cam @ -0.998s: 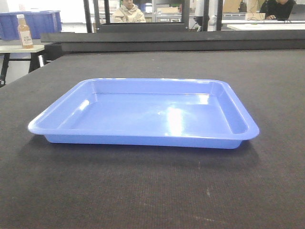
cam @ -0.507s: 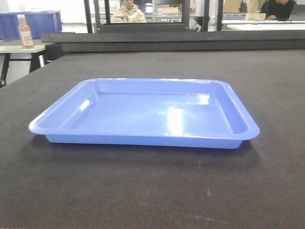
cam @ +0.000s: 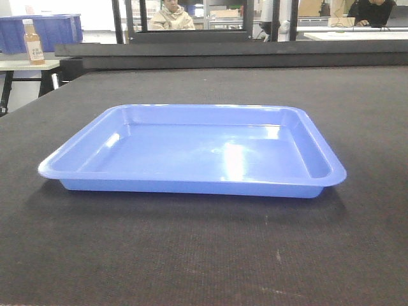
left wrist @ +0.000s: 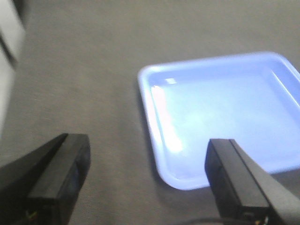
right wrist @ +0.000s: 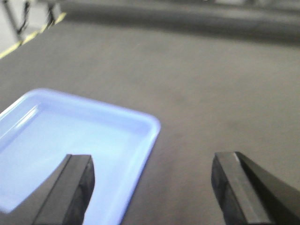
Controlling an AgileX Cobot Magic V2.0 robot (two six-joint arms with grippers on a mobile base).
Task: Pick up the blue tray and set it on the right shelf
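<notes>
As it lies flat, blue tray (cam: 191,153), long axis left-to-right

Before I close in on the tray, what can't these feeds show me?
Right shelf: in no view.
Blue tray: right side cut off by left wrist frame edge; left part cut off in right wrist view.
Left gripper, right gripper: outside front view, height over tray unclear.

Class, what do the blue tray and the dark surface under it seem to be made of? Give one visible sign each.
The blue tray: probably moulded plastic, glossy; bright highlights, rounded rolled rim. The dark surface: seemingly a matte woven or felt-like mat; fine grain, no shine.
</notes>
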